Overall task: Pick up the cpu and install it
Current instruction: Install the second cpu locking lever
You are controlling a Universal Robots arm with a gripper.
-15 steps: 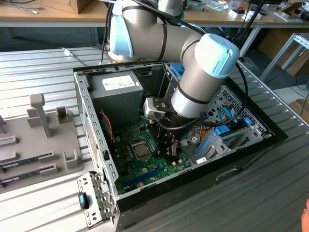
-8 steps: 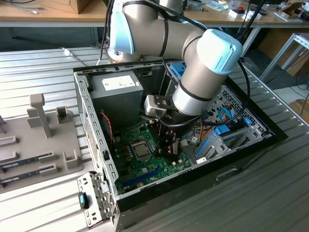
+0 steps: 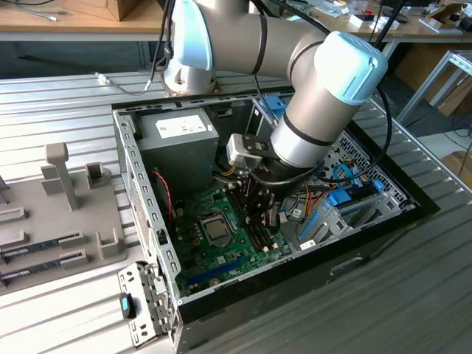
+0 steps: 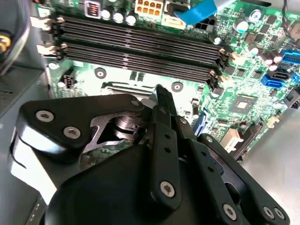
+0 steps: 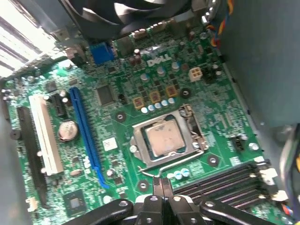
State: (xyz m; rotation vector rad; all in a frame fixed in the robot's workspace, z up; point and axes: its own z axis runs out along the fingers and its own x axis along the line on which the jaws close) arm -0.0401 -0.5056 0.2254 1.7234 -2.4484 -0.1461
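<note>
We find the small square silvery-grey cpu (image 5: 162, 136) mid-frame, seated in its socket; light, fragile, edge-hold only; gripper (image 5: 161, 185) fingers closed, empty.

1. I see the cpu (image 5: 162, 137) as silvery grey, seated in a bright metal frame on the motherboard (image 5: 117, 122), which is green with pale speckled print.
2. Beside the cpu, one long slot (image 5: 86, 133) is blue and another slot (image 5: 45, 133) is white.
3. The memory slots (image 4: 136, 49) are black with pale end clips.
4. My claw (image 5: 161, 187) is matte black with silver screws.
5. The arm (image 3: 317, 103) is grey with light-blue caps.
6. The case (image 3: 140, 199) is perforated silver metal, black outside, on a ribbed grey surface (image 3: 59, 103).
</note>
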